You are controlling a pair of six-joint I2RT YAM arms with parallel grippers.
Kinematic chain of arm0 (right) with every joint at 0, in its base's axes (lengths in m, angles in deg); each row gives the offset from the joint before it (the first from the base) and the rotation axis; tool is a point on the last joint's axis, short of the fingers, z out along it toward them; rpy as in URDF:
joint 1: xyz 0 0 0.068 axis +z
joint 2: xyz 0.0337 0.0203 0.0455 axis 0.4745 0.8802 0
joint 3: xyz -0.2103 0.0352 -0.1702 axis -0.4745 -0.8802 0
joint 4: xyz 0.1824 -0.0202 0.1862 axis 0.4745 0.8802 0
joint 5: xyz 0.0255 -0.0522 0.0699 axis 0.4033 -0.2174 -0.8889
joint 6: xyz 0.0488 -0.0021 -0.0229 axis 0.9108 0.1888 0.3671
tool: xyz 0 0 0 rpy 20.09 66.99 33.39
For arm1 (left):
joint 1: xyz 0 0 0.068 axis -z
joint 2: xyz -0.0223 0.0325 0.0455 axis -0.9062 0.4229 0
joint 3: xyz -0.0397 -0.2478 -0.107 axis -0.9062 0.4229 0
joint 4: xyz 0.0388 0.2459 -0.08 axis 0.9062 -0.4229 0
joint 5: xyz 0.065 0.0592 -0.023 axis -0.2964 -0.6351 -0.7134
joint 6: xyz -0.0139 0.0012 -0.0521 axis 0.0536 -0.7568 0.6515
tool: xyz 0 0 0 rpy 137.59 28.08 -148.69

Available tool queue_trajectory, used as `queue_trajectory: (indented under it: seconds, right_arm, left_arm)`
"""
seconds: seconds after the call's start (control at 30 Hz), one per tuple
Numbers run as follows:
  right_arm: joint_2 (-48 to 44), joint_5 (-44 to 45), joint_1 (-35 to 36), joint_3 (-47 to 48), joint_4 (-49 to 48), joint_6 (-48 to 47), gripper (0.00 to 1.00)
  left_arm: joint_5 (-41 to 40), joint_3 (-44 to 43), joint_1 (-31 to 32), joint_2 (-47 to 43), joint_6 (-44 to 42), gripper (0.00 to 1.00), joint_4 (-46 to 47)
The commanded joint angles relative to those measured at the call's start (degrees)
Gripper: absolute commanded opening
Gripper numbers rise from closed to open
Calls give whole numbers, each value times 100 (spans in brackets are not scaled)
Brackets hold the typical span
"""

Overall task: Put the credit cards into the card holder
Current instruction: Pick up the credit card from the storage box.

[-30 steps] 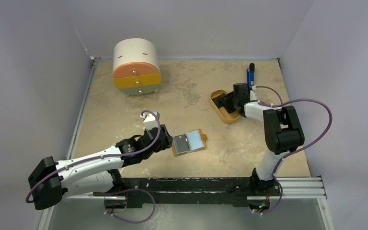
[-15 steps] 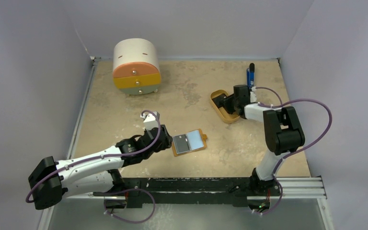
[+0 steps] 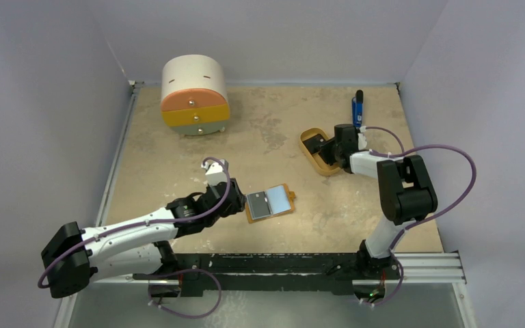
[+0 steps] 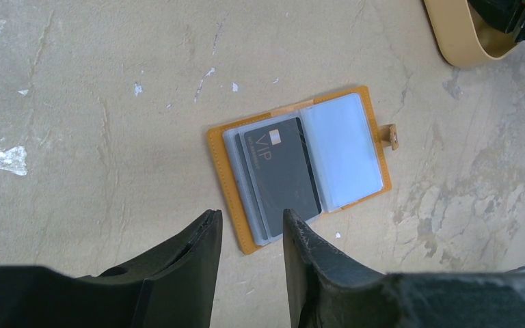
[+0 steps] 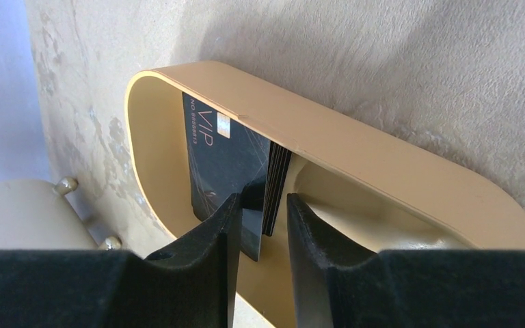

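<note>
The card holder [image 3: 270, 203] lies open and flat on the tabletop [image 3: 266, 130], a little in front of the left arm. From the left wrist view its left pocket holds one dark VIP card [image 4: 280, 171], partly tucked under the clear sleeve; the right pocket looks pale and blank, though the plastic is too cloudy to be sure. The left gripper [image 4: 249, 239] hovers just beside the holder's near corner, its fingers [image 4: 198, 256] spread with nothing between them, and their roots are cut off by the bottom of the picture.

The remaining credit cards [image 5: 277, 181] stand on edge inside the tan oval tray [image 5: 383, 157], and one leans away with gold lettering showing. From above they can be seen only in part, as the right gripper [image 3: 322, 145] covers the rest. In its own wrist view the right gripper [image 5: 260, 222] reaches into the tray with its fingers [image 5: 314, 253] drawn close on either side of the stack. I cannot tell whether they actually clamp it.

A round drawer cabinet [image 3: 193, 96] and a blue-and-black stick [image 3: 358, 106] sit well apart at the back.
</note>
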Motion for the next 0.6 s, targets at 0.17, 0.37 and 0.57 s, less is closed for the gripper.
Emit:
queue_trajectory:
  seconds: [0.17,0.37,0.57]
  right_arm:
    - [-201,61,-17,-200,345,-166,28]
    - [-425,61,-17,-242,373,-211,27]
    - [-500,76,-17,-287,355,-271,18]
  left_arm:
    - [14,30,-3,43,73,37,212]
    - [39,19,-3,104,60,36,272]
    - [59,15,-3,133,47,36,278]
